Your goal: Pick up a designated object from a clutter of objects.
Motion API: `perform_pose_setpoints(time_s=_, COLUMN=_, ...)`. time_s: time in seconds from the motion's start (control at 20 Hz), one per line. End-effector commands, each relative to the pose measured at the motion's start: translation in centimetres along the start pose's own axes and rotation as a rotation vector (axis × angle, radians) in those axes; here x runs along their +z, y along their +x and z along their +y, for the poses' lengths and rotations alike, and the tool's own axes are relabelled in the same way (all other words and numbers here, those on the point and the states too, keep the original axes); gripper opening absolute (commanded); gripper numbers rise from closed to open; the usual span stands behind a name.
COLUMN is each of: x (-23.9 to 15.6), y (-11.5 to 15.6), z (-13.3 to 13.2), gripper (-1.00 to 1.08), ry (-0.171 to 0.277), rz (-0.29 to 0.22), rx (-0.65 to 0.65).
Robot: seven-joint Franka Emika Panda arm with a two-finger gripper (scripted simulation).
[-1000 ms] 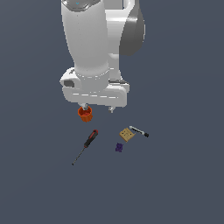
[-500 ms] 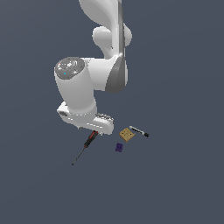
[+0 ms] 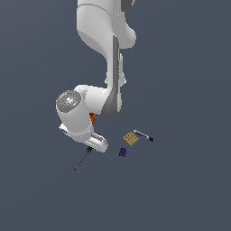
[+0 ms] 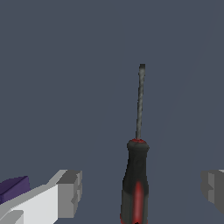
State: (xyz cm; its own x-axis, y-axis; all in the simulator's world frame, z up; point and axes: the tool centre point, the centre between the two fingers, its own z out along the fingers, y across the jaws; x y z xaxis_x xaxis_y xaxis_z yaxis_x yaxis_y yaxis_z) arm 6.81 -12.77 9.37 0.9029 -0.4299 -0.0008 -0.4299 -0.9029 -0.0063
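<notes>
Straddling the screwdriver (image 4: 136,183) handle, the gripper (image 4: 142,190) stands wide open, gripping nothing, one finger (image 4: 70,192) on each side and clear of it. The step is final approach; next, a short descent and closing on the handle appear necessary. The screwdriver lies flat on the grey floor (image 3: 180,189), beside the purple piece (image 3: 122,152), block (image 3: 131,138) and marker (image 3: 143,135).

Exterior view high, distant; wrist view close, downward; both share screwdriver (image 4: 136,175).
</notes>
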Motion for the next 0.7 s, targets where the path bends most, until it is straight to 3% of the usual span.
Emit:
perform_pose_setpoints(time_s=0.0, x=1.3, y=0.2, z=0.5, gripper=1.0, ry=-0.003, rz=0.001, rx=0.021)
perform_pose_setpoints(time_s=0.65, x=3.6, y=0.3, z=1.1, gripper=1.0, ry=-0.006, rz=0.0, rx=0.041)
